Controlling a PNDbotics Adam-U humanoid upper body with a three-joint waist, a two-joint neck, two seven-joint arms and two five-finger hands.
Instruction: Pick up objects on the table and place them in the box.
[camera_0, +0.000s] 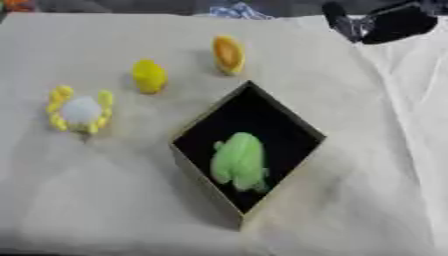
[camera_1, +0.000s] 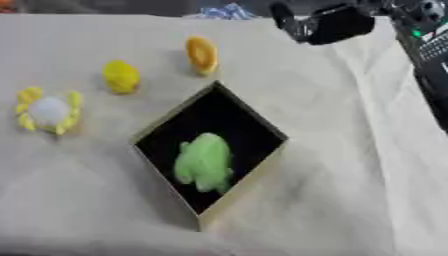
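Right hand at about 1 o'clock, at the far edge of the tabletop, black, raised above the cloth. Nothing seen in it; whether fingers are straight or curled, cannot tell, too blurred. Dark arm coming down along the right side in the right eye view. Left hand not seen in either view.

Box near the centre, open, turned like a diamond with one corner toward 12 o'clock and one toward 6 o'clock. Tan walls, black inside. Green soft toy lying inside the box, in the lower half, toward 6 o'clock, close to the near walls. Shape rounded, perhaps a frog or turtle, not clear enough to say which.

Three things on the cloth outside the box. Orange-yellow oval thing at about 12 o'clock from the box, near its far corner but apart, tilted on its edge. Small yellow rounded thing at about 11 o'clock, beside the orange one and well apart from the box. White ball with yellow petals around at 9 o'clock, near the left edge, well apart from the box, like a flower or a crab.

Tabletop covered by pale beige cloth, with white sheet at 3 o'clock side. Blue-white patterned fabric at the far edge, at 12 o'clock.
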